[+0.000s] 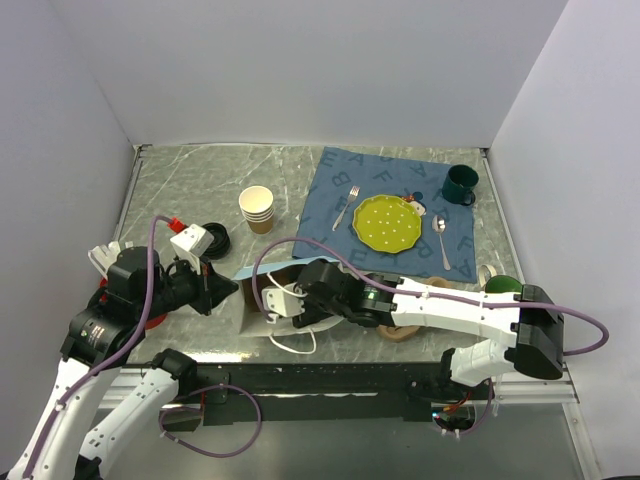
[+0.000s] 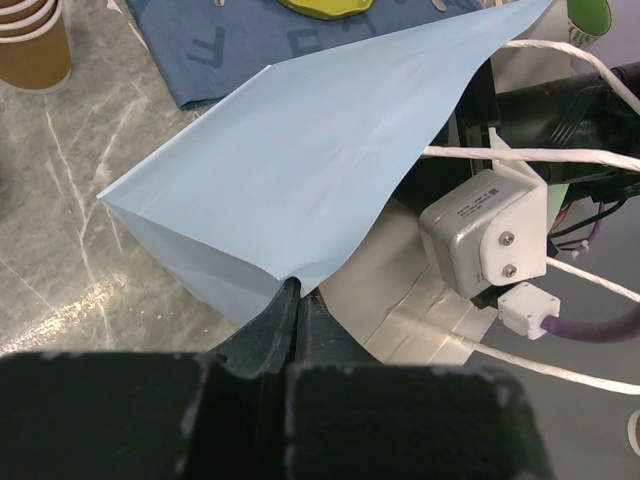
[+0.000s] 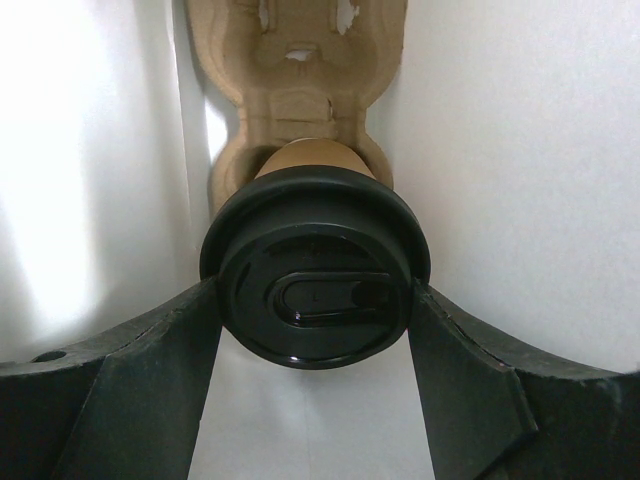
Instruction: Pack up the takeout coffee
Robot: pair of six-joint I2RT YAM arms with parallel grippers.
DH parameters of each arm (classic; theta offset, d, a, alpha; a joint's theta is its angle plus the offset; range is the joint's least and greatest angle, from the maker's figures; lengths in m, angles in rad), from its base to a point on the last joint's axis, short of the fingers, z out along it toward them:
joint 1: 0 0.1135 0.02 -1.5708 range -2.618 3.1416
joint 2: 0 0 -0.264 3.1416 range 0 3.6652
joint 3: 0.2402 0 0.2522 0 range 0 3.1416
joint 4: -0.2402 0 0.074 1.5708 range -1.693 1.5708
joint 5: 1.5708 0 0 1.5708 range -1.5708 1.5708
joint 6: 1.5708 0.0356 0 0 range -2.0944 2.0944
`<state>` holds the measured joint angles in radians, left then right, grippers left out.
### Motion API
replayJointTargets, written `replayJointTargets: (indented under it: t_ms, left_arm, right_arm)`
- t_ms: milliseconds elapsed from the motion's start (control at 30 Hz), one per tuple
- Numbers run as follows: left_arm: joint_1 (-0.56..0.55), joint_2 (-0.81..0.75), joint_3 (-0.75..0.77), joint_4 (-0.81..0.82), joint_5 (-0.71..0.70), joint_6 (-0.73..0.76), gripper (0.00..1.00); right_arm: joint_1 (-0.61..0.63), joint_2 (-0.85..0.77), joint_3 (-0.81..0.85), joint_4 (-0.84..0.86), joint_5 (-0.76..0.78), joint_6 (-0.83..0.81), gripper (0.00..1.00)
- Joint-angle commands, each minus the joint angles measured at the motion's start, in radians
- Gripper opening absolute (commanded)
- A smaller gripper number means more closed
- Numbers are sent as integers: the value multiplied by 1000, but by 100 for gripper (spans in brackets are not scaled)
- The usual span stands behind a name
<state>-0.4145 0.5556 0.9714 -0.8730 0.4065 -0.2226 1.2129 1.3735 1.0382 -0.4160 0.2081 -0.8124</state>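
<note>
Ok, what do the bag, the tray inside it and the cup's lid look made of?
Bag: thin matte pale-blue paper, judging by its sharp creases. Tray: likely moulded pulp, tan, rough, ragged holes. Lid: smooth black plastic with soft sheen and moulded rim.

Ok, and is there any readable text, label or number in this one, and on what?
"F": a pale capital on the blue mat.
"A", "E", "F": seemingly among the capitals scattered over that mat in the top view; the rest are too small to read.
On the coffee lid: raised marks, unreadable.
On the bag, cups and mug: none visible.
</note>
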Motion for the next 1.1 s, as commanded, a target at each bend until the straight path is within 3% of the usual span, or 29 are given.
replayJointTargets:
  t_ms: [0,1067]
  left_arm:
    - [2,12,36,23,28,19,1]
    - [2,32,49,20,29,20,1]
  right_arm:
    - [-6,-51,-4,3,-13,-79,47]
    - [-58,-51,14,-23,60,-31,46]
